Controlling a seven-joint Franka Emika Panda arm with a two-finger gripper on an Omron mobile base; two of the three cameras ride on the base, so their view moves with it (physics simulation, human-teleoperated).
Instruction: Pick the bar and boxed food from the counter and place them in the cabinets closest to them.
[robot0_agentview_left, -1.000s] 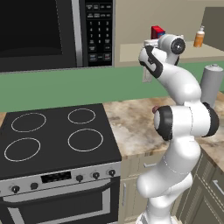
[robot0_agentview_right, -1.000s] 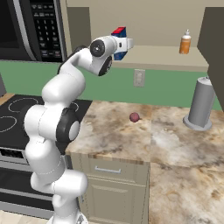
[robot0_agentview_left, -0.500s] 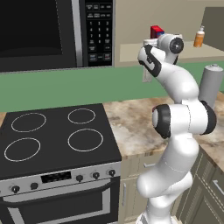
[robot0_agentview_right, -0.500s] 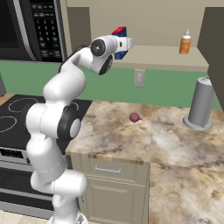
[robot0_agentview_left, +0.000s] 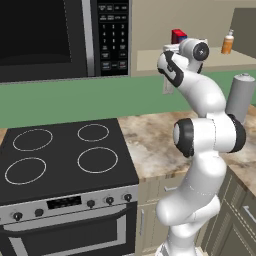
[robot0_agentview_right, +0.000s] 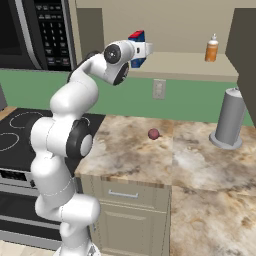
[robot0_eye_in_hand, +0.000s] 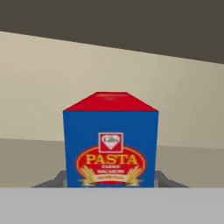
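Note:
The boxed food (robot0_eye_in_hand: 110, 144), a carton with a red top and a blue "PASTA" face, sits between my gripper's (robot0_eye_in_hand: 110, 181) fingers, which are shut on its sides. In the right base view the boxed food (robot0_agentview_right: 137, 38) is held at the left end of the open cabinets' shelf (robot0_agentview_right: 185, 70), just past the white hand and gripper (robot0_agentview_right: 144, 49). From the left base view the red top and part of the blue side of the boxed food (robot0_agentview_left: 178, 35) show above the hand. I cannot tell whether the carton rests on the shelf. The bar is out of view.
An orange bottle (robot0_agentview_right: 212, 48) stands on the same shelf to the right. On the counter (robot0_agentview_right: 125, 155) lie a small dark-red ball (robot0_agentview_right: 153, 133) and a grey cylinder (robot0_agentview_right: 230, 117). The black microwave (robot0_agentview_left: 50, 35) hangs left of the cabinet, above the stovetop (robot0_agentview_left: 60, 155).

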